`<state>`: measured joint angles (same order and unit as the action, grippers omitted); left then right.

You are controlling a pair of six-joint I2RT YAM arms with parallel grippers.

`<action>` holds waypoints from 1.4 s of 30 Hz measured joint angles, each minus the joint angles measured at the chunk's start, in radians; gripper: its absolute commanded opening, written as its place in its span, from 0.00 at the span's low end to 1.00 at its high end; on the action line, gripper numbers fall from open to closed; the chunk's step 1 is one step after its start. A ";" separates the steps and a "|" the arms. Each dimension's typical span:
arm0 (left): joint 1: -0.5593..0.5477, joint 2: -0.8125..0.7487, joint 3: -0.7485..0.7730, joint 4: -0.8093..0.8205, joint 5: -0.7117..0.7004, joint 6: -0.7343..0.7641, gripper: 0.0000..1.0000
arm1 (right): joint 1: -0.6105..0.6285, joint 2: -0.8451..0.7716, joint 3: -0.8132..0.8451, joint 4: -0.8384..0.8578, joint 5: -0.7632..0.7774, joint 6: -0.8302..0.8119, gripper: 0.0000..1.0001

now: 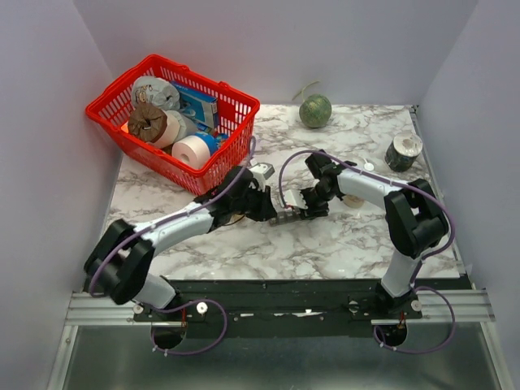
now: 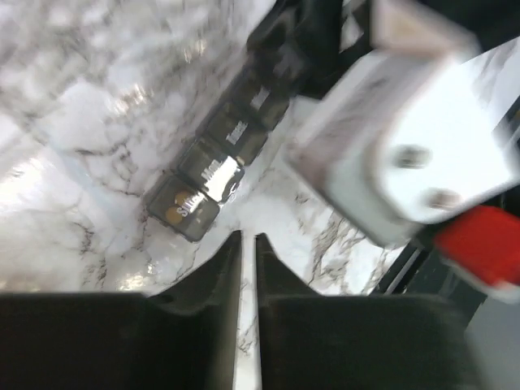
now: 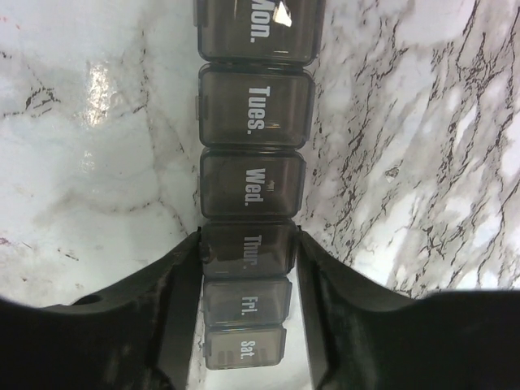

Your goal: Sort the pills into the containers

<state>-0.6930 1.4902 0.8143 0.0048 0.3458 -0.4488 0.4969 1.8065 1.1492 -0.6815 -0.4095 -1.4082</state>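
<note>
**Q:** Top external view, read from the near edge outward: what are the arms doing?

**A:** Both arms reach from the near edge to the middle of the bench [image 1: 325,244]. The right gripper [image 3: 248,244] straddles the pill box [image 3: 253,187]. Its fingers [image 3: 180,280] are beside both long sides at the "Thur." cell, but they are opening, not clamped on the box. The left gripper [image 2: 248,248] hangs just beside the "Sun." end, its fingers drawn to a thin slit with nothing between them.

**Q:** Where are the pills?

**A:** No vial or loose pills can be made out. A tan patch shows through the "Sun." lid [image 2: 180,213]. It may be a pill, but blur prevents certainty. The lids "Mon." to "Sat." look shut.

**Q:** How is the step in hand done well?

**A:** The step appears to be steadying the box so a lid can be opened. The right gripper should keep the box flat. The left should catch a lid's edge and pry gently, so the box does not twist.

**Q:** And farther back?

**A:** A red basket [image 1: 231,150] sits at the far left corner, a green ball [image 1: 315,111] at the far edge, and a dark bottle [image 1: 404,151] toward the far right corner. All are well apart from the box.
</note>
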 measured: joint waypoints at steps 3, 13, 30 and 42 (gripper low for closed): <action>0.006 -0.144 -0.013 -0.016 -0.069 0.008 0.56 | 0.000 0.000 0.006 0.003 0.005 0.022 0.80; 0.069 -0.618 -0.097 -0.142 -0.289 0.063 0.99 | 0.000 -0.072 0.120 -0.055 -0.004 0.187 1.00; 0.079 -0.901 0.171 -0.356 -0.539 0.282 0.99 | -0.262 -0.778 0.313 0.197 0.266 1.264 1.00; 0.079 -0.851 0.246 -0.431 -0.540 0.310 0.99 | -0.367 -0.898 0.293 0.210 0.359 1.367 1.00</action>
<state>-0.6144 0.6395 1.0603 -0.4263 -0.1940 -0.1390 0.1303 0.9081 1.4422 -0.4717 -0.0505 -0.0414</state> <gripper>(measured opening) 0.988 0.996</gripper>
